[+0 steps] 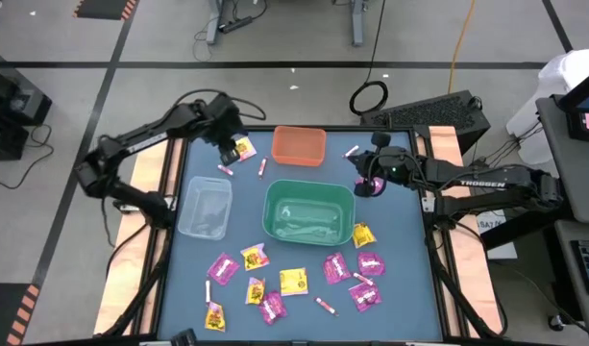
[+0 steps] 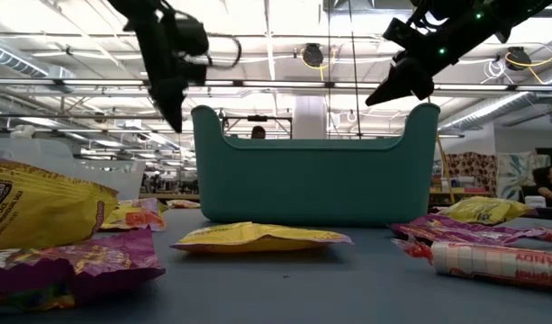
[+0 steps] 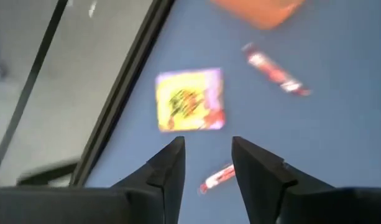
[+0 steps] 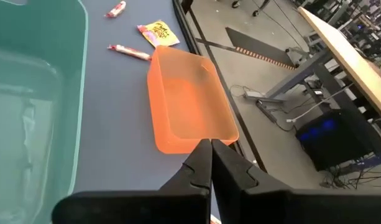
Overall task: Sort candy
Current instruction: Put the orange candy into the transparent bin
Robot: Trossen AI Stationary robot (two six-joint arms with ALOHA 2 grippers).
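Note:
Candy lies scattered on the blue table: magenta packets [image 1: 223, 268], yellow packets [image 1: 293, 281] and thin pink-white sticks [image 1: 326, 306] on the near half. My left gripper [image 1: 229, 146] hangs open at the far left, above a yellow packet [image 3: 190, 99] that lies flat; a stick [image 3: 216, 178] shows between its fingers, farther down on the table. My right gripper [image 4: 209, 155] is shut and raised near the green bin's far right corner, pointing at the orange bin [image 4: 187, 106]. I see nothing between its fingers. A magenta patch [image 1: 375, 185] shows under that wrist.
The green bin [image 1: 308, 211] stands mid-table, the clear bin [image 1: 205, 206] to its left and the orange bin [image 1: 299, 145] at the far edge. Two sticks [image 1: 261, 166] lie between the orange and clear bins, another [image 1: 352, 151] right of the orange bin. Wooden rails flank the table.

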